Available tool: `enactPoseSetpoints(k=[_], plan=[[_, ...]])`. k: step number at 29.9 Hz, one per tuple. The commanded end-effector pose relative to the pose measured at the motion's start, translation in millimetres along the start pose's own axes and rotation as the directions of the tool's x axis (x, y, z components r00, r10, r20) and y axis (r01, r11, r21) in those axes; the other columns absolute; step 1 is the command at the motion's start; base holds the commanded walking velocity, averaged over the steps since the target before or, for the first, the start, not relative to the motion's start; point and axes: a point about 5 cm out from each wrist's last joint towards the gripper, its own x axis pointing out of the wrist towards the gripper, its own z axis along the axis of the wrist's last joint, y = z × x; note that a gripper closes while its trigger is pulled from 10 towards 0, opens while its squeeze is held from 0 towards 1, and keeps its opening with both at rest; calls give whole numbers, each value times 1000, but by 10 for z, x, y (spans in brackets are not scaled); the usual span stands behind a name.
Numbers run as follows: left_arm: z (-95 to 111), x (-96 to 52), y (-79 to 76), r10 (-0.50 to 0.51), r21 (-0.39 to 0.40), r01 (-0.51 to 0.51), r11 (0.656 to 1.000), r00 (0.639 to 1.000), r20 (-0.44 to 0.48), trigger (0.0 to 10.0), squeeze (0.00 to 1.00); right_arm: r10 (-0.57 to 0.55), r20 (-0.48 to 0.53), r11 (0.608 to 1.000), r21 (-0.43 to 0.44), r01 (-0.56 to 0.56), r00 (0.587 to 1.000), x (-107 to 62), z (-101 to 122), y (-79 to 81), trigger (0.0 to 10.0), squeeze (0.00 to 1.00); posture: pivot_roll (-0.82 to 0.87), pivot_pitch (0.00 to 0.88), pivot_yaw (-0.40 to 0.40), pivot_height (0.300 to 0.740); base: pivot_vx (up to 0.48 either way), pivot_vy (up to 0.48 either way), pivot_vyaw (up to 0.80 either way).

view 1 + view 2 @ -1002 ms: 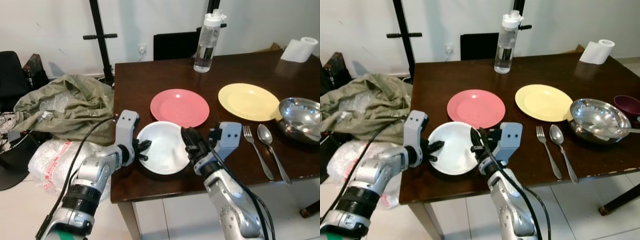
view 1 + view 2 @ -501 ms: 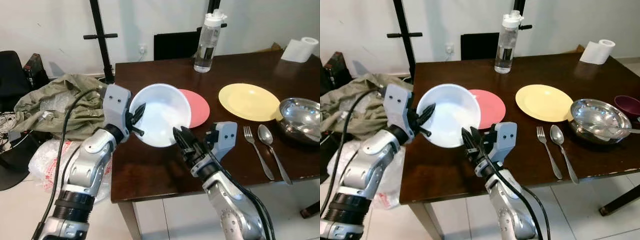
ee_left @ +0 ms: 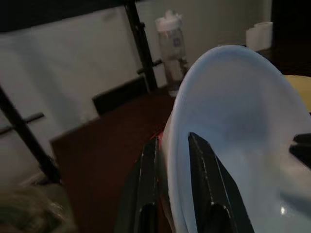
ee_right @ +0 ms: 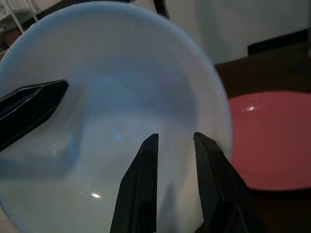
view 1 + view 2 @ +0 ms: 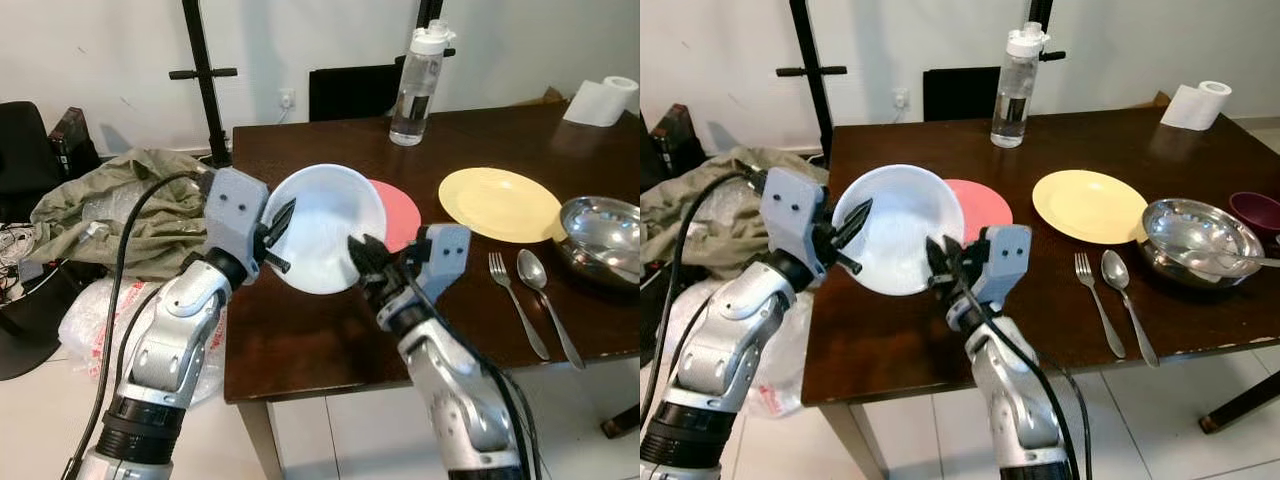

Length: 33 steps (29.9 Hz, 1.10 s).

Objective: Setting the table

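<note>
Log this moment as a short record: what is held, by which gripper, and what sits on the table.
held item: round white bowl, lifted off the table and tilted
left gripper: shut on the bowl's left rim
right gripper: at the bowl's lower right rim, grip unclear
table: dark brown wooden table
on table: pink plate, yellow plate, metal fork, metal spoon, steel bowl, clear water bottle, paper roll

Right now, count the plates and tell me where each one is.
2. The white bowl is lifted and tilted, pinched at its rim by the left tool. The pink plate lies on the table behind it. The yellow plate lies farther right.
</note>
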Motion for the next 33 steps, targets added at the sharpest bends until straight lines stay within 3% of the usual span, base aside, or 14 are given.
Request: enactPoseSetpoints(k=[1,5,8,13,15,22,33], plan=[[86,-21,56,42,71,-45,996,998,49,10000,0,-34,-9,999,-4,34,999,-10,-34,-78,10000,0,86,153,119,740,0,0,0],[112,-42,262,175,132,-181,975,983,63,10000,0,119,3,992,30,-119,993,91,16,61,10000,0,93,151,115,740,0,0,0],[96,-72,337,211,148,-217,965,976,57,10000,0,182,-15,981,69,-181,983,118,-12,137,10000,0,97,151,112,740,0,0,0],[87,-131,471,286,100,-289,952,957,41,10000,0,213,-33,970,128,-207,976,151,-75,186,10000,0,102,152,107,740,0,0,0],[115,-148,514,299,47,-301,952,953,44,10000,0,247,-33,953,189,-236,969,158,-102,213,10000,0,108,154,101,740,0,0,0],[196,-160,455,246,11,-247,969,967,71,10000,0,334,17,893,314,-322,942,209,-42,301,10000,0,115,155,92,740,0,0,0],[260,-165,293,141,-61,-137,989,988,66,10000,0,367,30,854,385,-350,930,269,-41,329,10000,0,122,152,87,740,0,0,0]])
